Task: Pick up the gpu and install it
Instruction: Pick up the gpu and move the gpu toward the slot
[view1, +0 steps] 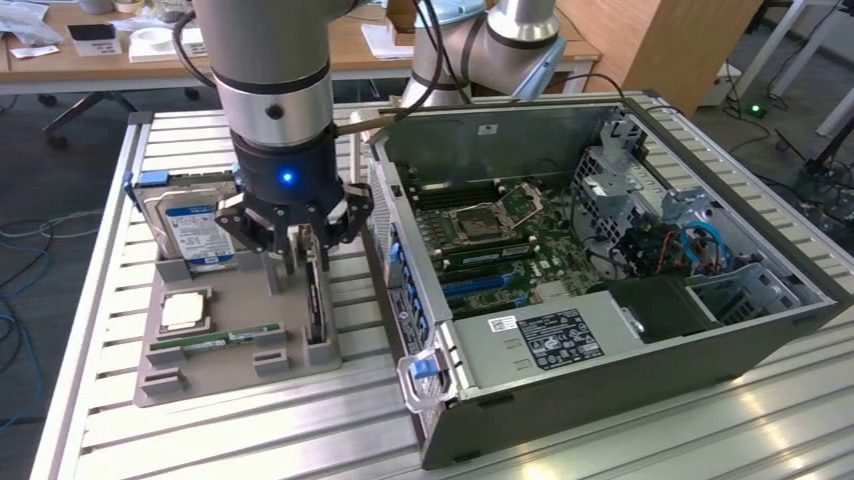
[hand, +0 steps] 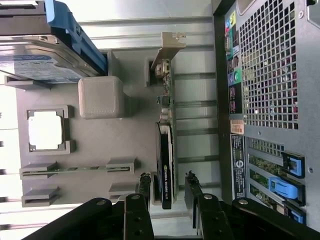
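Judged from here, a clean pick-up wants the fingers (hand: 192, 186) centred over the gpu (view1: 316, 310) and lowered squarely before closing. The card stands on edge in the grey holder (view1: 234, 300) at the exterior view's lower left, beside the open computer case (view1: 601, 375). The fingers straddle it, part open, gripping nothing.
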